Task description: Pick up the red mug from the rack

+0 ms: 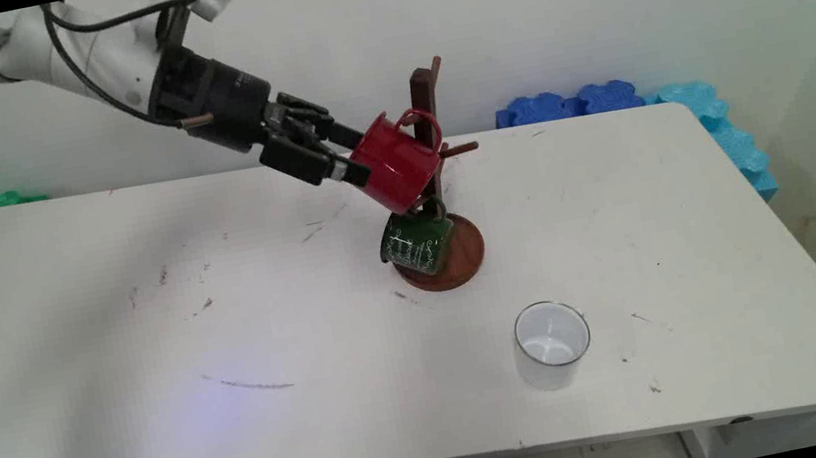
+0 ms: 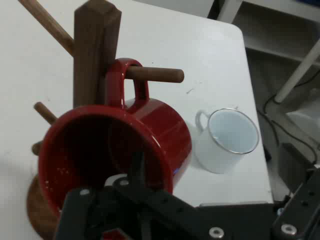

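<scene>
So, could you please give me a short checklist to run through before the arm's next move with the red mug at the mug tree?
1. Grip: the gripper is open at the rim of the red mug, one finger inside. Ok.
2. Handle on peg: the mug's handle loops over a peg of the wooden mug tree. Ok.
3. Mug bearing its weight on the peg: cannot tell.
4. Green mug hangs just under the red one; whether they touch: cannot tell.
5. White mug stands upright on the table, apart from the tree's base. Ok.
</scene>
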`<state>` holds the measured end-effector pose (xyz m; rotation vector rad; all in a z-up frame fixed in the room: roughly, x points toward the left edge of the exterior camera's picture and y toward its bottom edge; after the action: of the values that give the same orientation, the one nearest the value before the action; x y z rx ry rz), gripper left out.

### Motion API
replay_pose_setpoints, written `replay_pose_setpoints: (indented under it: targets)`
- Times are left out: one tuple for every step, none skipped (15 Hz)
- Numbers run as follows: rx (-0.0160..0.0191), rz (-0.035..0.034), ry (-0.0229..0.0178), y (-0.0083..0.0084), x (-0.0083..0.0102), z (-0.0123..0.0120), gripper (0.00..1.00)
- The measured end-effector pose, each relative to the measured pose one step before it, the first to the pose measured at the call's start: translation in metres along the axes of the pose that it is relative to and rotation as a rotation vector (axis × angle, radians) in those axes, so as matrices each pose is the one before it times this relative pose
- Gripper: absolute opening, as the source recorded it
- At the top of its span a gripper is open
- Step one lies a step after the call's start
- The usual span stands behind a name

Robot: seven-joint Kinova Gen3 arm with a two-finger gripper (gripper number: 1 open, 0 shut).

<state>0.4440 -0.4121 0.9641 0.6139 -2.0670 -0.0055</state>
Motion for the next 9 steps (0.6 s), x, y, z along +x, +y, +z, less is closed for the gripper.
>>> replay_pose_setpoints:
  targets:
    - [-0.01068,-0.01136,0.00245,-0.0008,-0.00092,0.0018,1.0]
    - [-0.00919,-0.00855,0.00193,-0.00063,-0.00056,0.00166,1.0]
    - [-0.0102,-0.00922,0.00244,-0.00069,-0.00065,0.00178,1.0]
    - [-0.01042,-0.00808,0.00259,-0.00052,-0.00062,0.00162,1.0]
    - [-0.00874,-0.00573,0.00199,-0.00045,-0.00047,0.00137,1.0]
    - [-0.00542,-0.00322,0.00096,-0.00028,-0.0003,0.0009,1.0]
    - [-0.00776,-0.00464,0.00169,-0.00053,-0.00035,0.00122,1.0]
    - [-0.0074,-0.00432,0.00272,-0.00098,0.00015,0.00103,1.0]
    - [-0.00652,-0.00292,0.00239,-0.00116,0.00027,0.00113,1.0]
